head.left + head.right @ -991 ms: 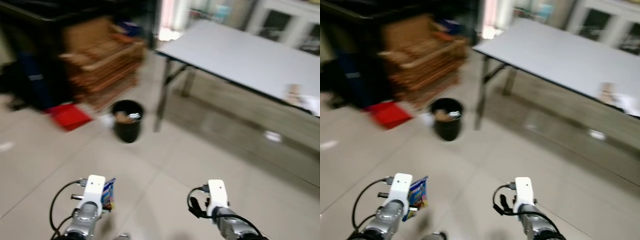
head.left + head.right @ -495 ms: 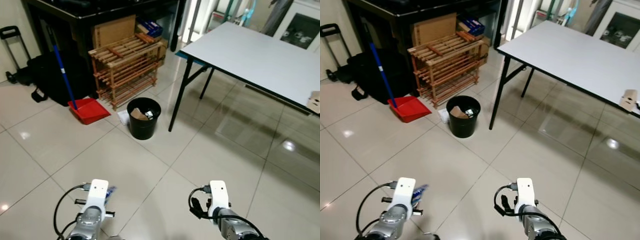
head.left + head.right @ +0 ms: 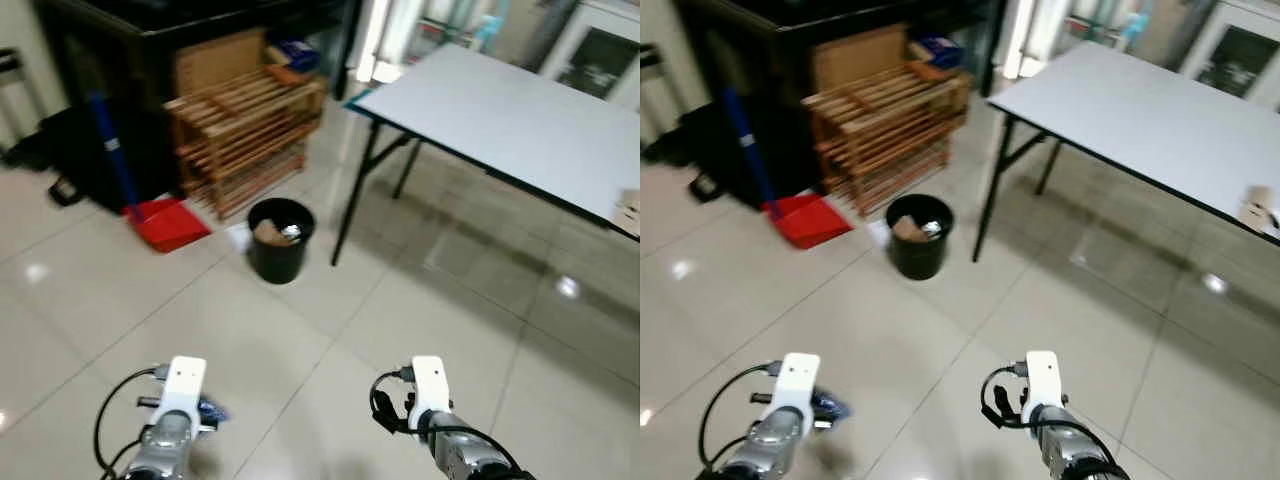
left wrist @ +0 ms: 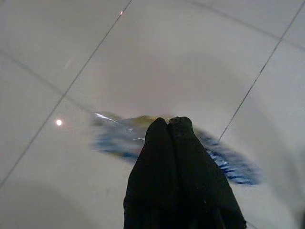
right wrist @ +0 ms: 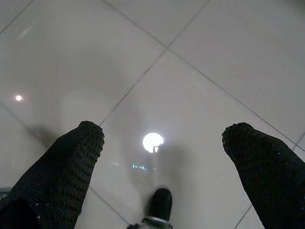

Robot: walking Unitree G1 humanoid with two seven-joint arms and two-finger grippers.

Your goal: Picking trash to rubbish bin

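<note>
A black rubbish bin [image 3: 278,239] stands on the tiled floor ahead, beside the table leg, with trash showing inside it. My left gripper [image 4: 169,123] is shut on a blue and yellow snack wrapper [image 4: 119,137], which sticks out on both sides of the fingers. From the head the wrapper [image 3: 211,411] peeks out beside the left wrist at the bottom left. My right gripper [image 5: 162,138] is open over bare tiles, its fingers [image 5: 81,145] spread wide with nothing between them. The right arm [image 3: 430,390] shows at the bottom centre.
A grey folding table [image 3: 500,120] on black legs stands at the right. Behind the bin are a wooden slatted rack [image 3: 245,125], a red dustpan [image 3: 167,222] with a blue broom [image 3: 108,150], and a black bag [image 3: 60,150]. Open tiled floor lies between me and the bin.
The whole view has shifted and blurred slightly, so the camera has moved; the bin sits at about the same height. Both arms keep their pose and the wrapper stays held.
</note>
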